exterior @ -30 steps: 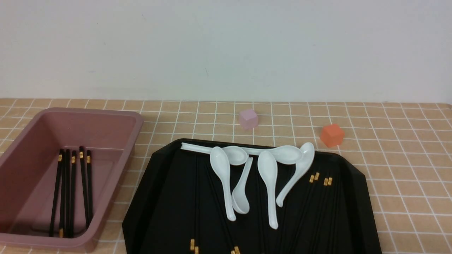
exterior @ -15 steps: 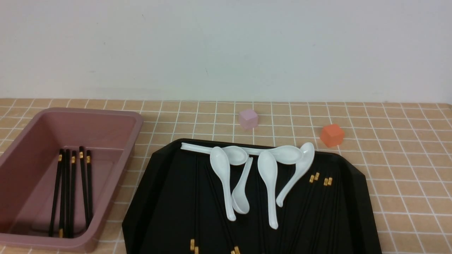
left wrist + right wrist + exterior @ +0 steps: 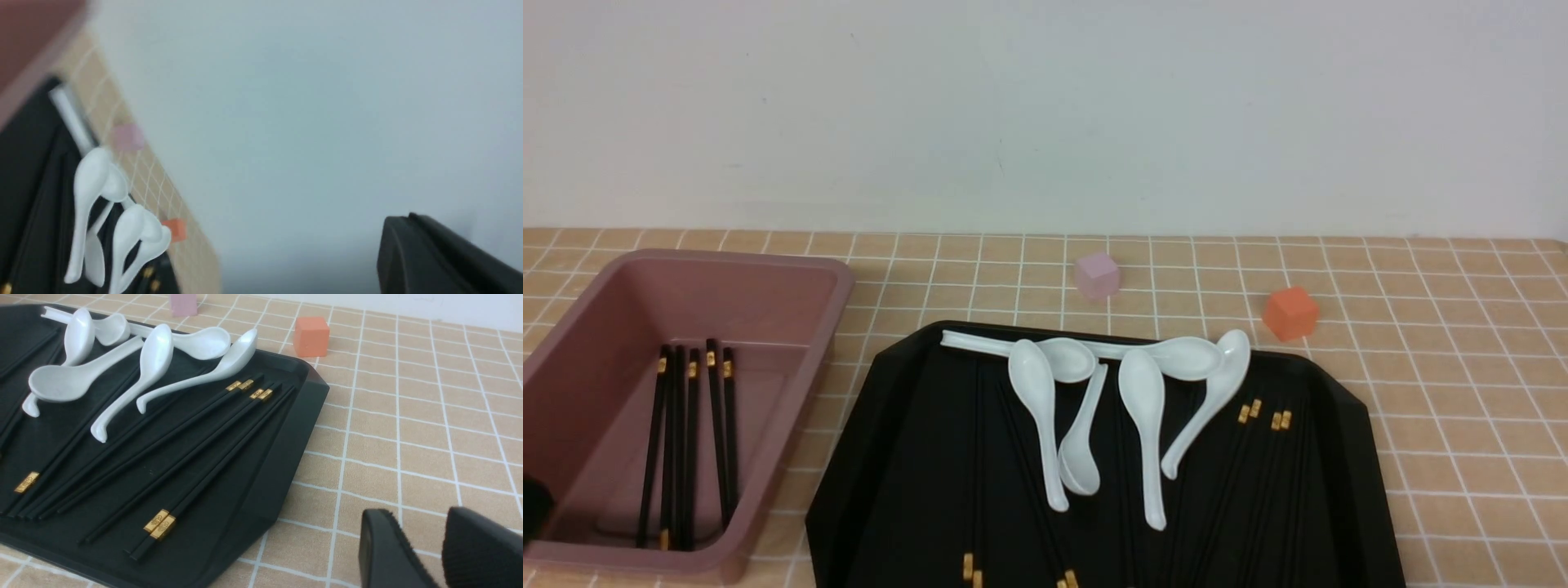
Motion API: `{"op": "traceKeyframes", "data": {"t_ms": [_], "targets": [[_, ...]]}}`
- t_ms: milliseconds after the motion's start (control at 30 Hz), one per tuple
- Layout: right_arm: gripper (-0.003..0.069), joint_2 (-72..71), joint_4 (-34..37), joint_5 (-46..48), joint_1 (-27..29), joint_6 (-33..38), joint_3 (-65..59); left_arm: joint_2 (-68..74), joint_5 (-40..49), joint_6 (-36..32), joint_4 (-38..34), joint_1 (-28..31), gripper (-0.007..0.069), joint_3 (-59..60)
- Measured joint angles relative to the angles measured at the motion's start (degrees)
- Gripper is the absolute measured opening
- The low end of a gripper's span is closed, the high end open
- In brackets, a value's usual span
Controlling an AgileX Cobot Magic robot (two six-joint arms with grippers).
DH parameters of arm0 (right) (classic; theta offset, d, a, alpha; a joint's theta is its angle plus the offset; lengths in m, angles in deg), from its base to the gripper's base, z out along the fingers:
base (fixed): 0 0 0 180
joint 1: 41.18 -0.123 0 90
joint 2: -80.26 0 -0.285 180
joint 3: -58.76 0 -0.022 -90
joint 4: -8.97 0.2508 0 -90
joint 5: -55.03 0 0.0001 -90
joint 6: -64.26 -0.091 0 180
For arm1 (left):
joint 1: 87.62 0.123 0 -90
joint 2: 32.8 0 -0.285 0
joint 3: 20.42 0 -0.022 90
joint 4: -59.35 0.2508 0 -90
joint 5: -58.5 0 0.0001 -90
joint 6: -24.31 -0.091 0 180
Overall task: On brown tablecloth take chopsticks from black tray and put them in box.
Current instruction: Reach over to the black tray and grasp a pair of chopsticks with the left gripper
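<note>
The black tray (image 3: 1349,402) lies in the middle of the brown tablecloth (image 3: 1462,367). Several black chopsticks (image 3: 212,428) with gold bands lie on it, partly under white spoons (image 3: 1143,408). The pink box (image 3: 841,282) stands to the tray's left with several chopsticks (image 3: 686,441) inside. My left gripper (image 3: 408,216) looks shut and empty; a dark bit of it (image 3: 533,506) shows at the front view's left edge, by the box's near end. My right gripper (image 3: 412,516) is open and empty, low over the cloth to the right of the tray (image 3: 286,457).
A pale pink cube (image 3: 1097,274) and an orange cube (image 3: 1290,312) sit on the cloth behind the tray. A white wall stands behind the table. The left wrist view is blurred and tilted.
A dark part of my left gripper has come into the front view at its lower left edge. The tray, spoons, chopsticks and box have not moved.
</note>
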Motion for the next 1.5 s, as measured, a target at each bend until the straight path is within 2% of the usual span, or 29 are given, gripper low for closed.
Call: {"op": "traceKeyframes", "data": {"t_ms": [67, 133, 267, 333, 400, 467, 533, 567, 700, 867, 1033, 1100, 1167, 1233, 1333, 1500], "targets": [[0.024, 0.0, 0.0, 0.0, 0.0, 0.0, 0.0, 6.04, 5.07, -1.04, 2.92, 0.0, -0.0013, -4.44], [0.024, 0.0, 0.0, 0.0, 0.0, 0.0, 0.0, 17.94, 18.29, -1.68, 10.07, 0.0, -0.0013, -12.32], [0.024, 0.0, 0.0, 0.0, 0.0, 0.0, 0.0, 34.5, 36.66, -2.02, 19.76, 0.0, -0.0013, -21.1], [0.024, 0.0, 0.0, 0.0, 0.0, 0.0, 0.0, 43.55, 41.85, -2.02, 22.91, 0.0, -0.0013, -24.05], [0.024, 0.0, 0.0, 0.0, 0.0, 0.0, 0.0, 49.96, 43.37, -2.02, 24.25, -0.51, -0.0013, -26.03], [0.024, 0.0, 0.0, 0.0, 0.0, 0.0, 0.0, 56.63, 42.5, -1.92, 25.31, -3.18, -0.0013, -27.47], [0.024, 0.0, 0.0, 0.0, 0.0, 0.0, 0.0, 61.84, 39.44, -0.28, 27.06, -8.51, -0.0013, -28.72], [0.024, 0.0, 0.0, 0.0, 0.0, 0.0, 0.0, 62.24, 39.44, -0.01, 27.06, -8.51, -0.0013, -28.85], [0.024, 0.0, 0.0, 0.0, 0.0, 0.0, 0.0, 70.55, 33.29, 9.75, 35.04, -20.91, -0.0013, -32.72], [0.024, 0.0, 0.0, 0.0, 0.0, 0.0, 0.0, 78.2, 32.52, 18.9, 44.54, -27.5, 0.0015, -37.39], [0.024, 0.0, 0.0, 0.0, 0.0, 0.0, 0.0, 83.91, 32.52, 20.7, 48.46, -28.97, 0.0136, -42.89], [0.024, 0.0, 0.0, 0.0, 0.0, 0.0, 0.0, 87.6, 32.81, 19.12, 48.75, -29.15, 0.0236, -46.1], [0.024, 0.0, 0.0, 0.0, 0.0, 0.0, 0.0, 89.29, 32.81, 18.14, 48.86, -29.15, 0.0273, -47.33], [0.024, 0.0, 0.0, 0.0, 0.0, 0.0, 0.0, 92.97, 32.81, 16.71, 49.21, -29.15, 0.0353, -49.92], [0.024, 0.0, 0.0, 0.0, 0.0, 0.0, 0.0, 96.32, 32.52, 16.47, 50.31, -29.2, 0.0386, -51.65], [0.024, 0.0, 0.0, 0.0, 0.0, 0.0, 0.0, 100.99, 29.16, 18.55, 54.58, -29.25, 0.0397, -52.32]]}}
